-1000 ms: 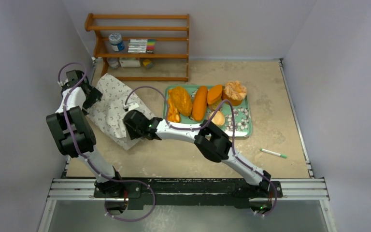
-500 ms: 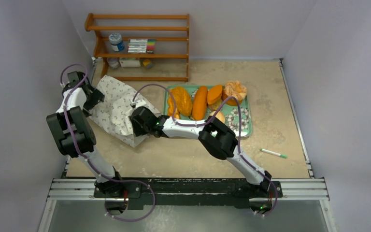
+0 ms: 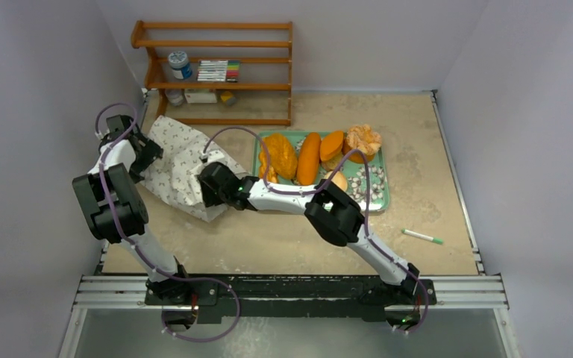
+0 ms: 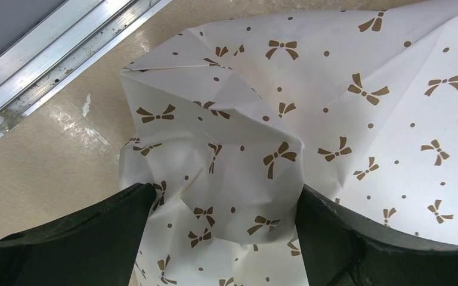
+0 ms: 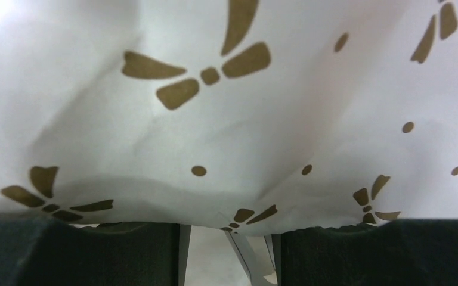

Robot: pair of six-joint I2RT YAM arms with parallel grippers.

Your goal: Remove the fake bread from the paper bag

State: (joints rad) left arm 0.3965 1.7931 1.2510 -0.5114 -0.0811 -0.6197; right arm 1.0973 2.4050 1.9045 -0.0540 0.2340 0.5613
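The bag (image 3: pixel 173 160) lies crumpled on the left of the surface (image 3: pixel 418 149), with a hand at each end. The left hand (image 3: pixel 148 154) is at its far-left corner, and the wrist view shows its fingers (image 4: pixel 95 232) set wide, straddling a bunched fold of paper. The right hand (image 3: pixel 207 186) is pushed against the bag's near-right edge. Its fingers (image 5: pixel 95 256) stand about half apart under a sheet of paper, with folds showing in the gap; whether they pinch any of it cannot be told. The bread (image 3: pixel 309 158) lies outside the bag, on a green floral tray (image 3: pixel 377 195) just right of it, beyond the right forearm. The bag's print is brown bows and dots, with no words. Labels on the things on the shelf (image 3: pixel 216 45) are too small to read. The left arm rises along the left edge with its elbow high and wrist turned in. The right arm reaches leftward, low across the tray's front.
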